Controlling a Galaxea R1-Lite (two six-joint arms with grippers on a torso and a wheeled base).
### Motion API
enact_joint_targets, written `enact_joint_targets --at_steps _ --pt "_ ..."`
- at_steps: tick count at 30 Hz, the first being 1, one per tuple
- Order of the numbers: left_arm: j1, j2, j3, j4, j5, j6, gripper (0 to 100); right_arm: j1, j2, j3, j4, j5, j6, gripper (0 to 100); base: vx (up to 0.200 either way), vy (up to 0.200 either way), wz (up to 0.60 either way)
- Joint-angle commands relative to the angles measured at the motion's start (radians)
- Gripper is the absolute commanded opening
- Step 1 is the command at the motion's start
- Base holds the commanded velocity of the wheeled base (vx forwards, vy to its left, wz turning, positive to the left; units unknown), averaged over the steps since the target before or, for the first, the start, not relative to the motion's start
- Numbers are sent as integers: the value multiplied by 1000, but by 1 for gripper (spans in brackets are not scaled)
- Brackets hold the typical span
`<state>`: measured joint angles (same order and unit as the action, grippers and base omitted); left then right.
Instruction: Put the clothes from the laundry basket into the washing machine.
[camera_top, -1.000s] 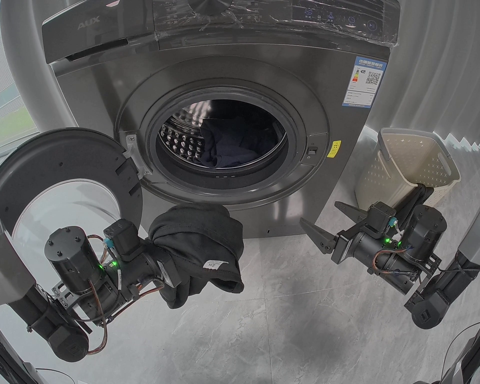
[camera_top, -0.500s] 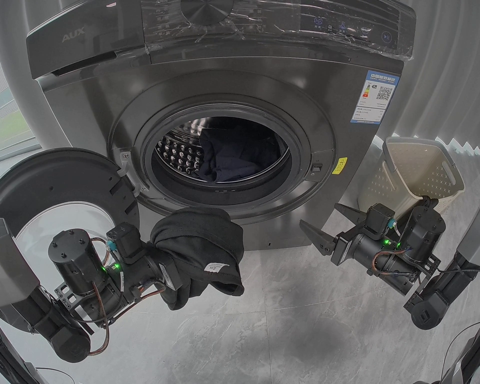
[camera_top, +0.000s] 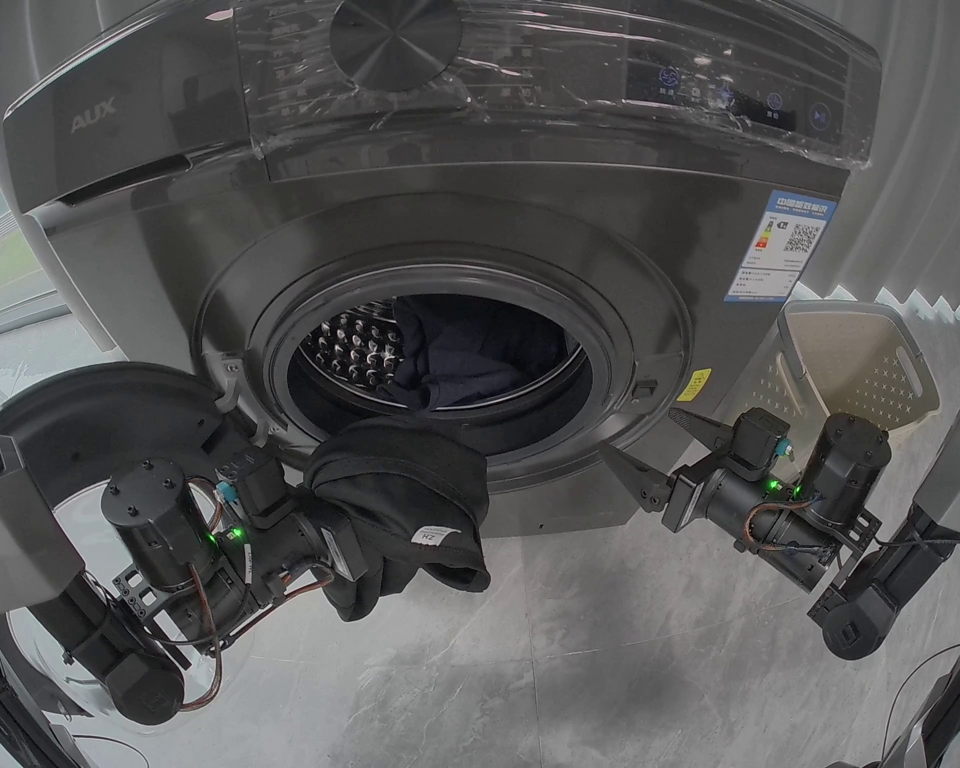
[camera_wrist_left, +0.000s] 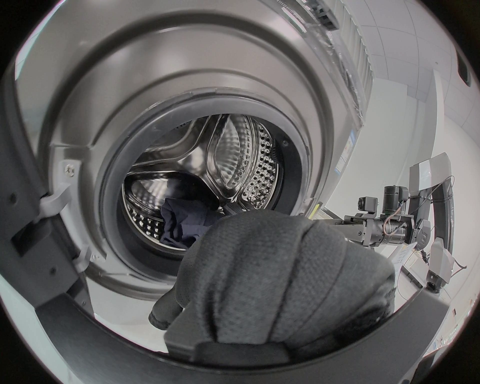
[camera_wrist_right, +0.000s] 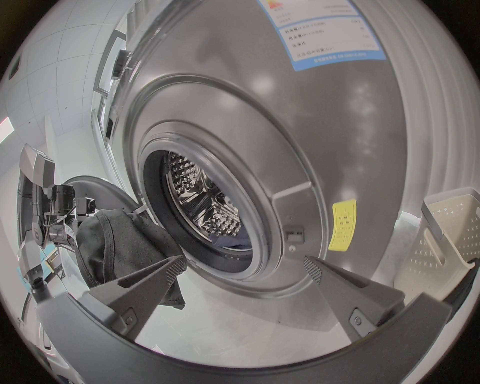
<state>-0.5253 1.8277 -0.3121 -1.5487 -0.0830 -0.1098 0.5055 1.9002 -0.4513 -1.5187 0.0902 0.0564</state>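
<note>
A bundled black garment (camera_top: 410, 510) hangs in front of the washing machine's (camera_top: 500, 210) open drum mouth, just below its rim. My left gripper (camera_top: 335, 545) is shut on the garment (camera_wrist_left: 280, 280), which covers its fingers. Dark blue clothes (camera_top: 460, 350) lie inside the drum (camera_wrist_left: 185, 220). My right gripper (camera_top: 650, 450) stands open and empty to the right of the opening, with its fingers (camera_wrist_right: 150, 287) spread wide. The cream laundry basket (camera_top: 860, 360) stands on the floor at the machine's right side, also at the edge of the right wrist view (camera_wrist_right: 450, 235).
The round door (camera_top: 90, 420) is swung open at the left, right behind my left arm. Grey tiled floor (camera_top: 560, 660) stretches out below both arms. A pleated curtain (camera_top: 910, 150) hangs behind the basket.
The whole head view has shifted: the washing machine now looks larger and lower, so the camera has come closer. Both grippers hold the same pose, the left still with the black garment.
</note>
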Motion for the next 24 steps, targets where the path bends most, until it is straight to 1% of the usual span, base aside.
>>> enact_joint_targets --at_steps 1,7,9,16,24 --pt "-2 4 1 1 0 -1 0 2 -3 13 0 2 -1 100 0 0 0" --pt "-5 13 -2 1 0 2 0 14 -7 65 0 11 -6 100 0 0 0" --pt "-9 22 -10 -1 5 4 0 28 -7 89 0 13 -9 100 0 0 0" --pt "-13 32 -33 -1 15 10 0 48 -10 117 0 14 -12 100 0 0 0" --pt "-13 39 -36 -1 20 7 0 54 -10 123 0 14 -12 100 0 0 0"
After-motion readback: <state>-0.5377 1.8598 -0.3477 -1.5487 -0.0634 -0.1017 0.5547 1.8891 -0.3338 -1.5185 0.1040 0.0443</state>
